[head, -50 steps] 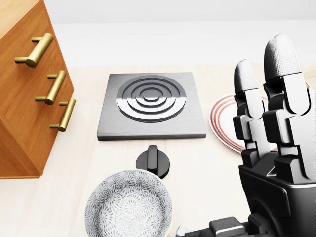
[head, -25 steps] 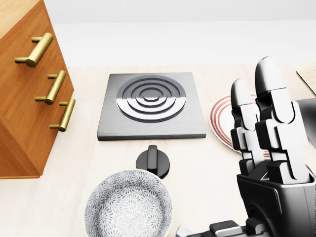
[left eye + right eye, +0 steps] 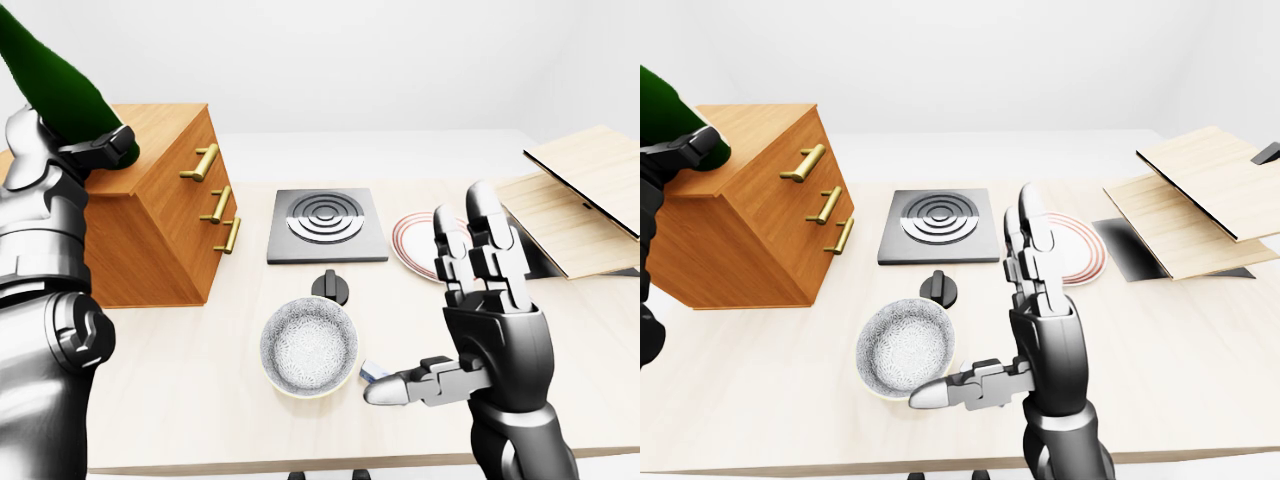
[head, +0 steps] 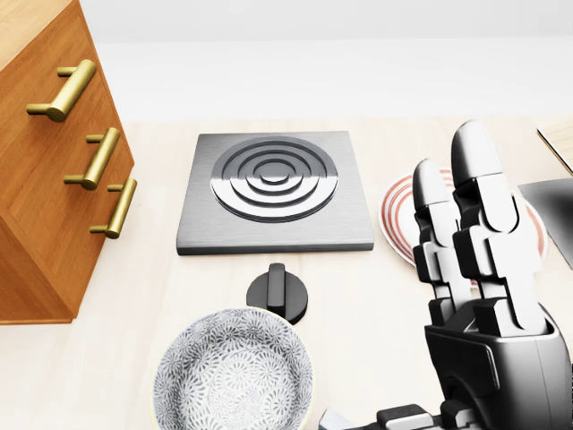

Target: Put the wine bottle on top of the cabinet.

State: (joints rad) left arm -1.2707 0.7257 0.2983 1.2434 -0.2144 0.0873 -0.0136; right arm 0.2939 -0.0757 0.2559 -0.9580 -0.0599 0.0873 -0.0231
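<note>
- While my left hand (image 3: 60, 160) is clenched round the green wine bottle (image 3: 55, 80), it holds the bottle tilted at the left edge of the left-eye view, its lower end over the near-left part of the wooden cabinet (image 3: 160, 215); whether glass touches the top, I cannot tell.
- My right hand (image 3: 480, 300) stands released above the light table (image 3: 180, 390), fingers (image 4: 474, 170) straight up and thumb pointing left, grasping nothing.
- On the cabinet's side that faces the table's middle I see three brass handles (image 4: 89, 157), one below another.
- A square grey burner plate (image 4: 273, 193) with raised rings lies to the right of the cabinet in the head view, and a black knob (image 4: 279, 291) sits just below it.
- Below the knob stands a patterned bowl (image 4: 233, 372) with a pale rim; I see nothing lying in it.
- A white plate with red rings (image 3: 1075, 250) lies right of the burner; in the head view my fingers partly hide it, and nothing shows on it.
- At the right of the eye views lie overlapping pale wooden boards (image 3: 1200, 200), with a dark flat panel (image 3: 1130, 250) under their left end.
</note>
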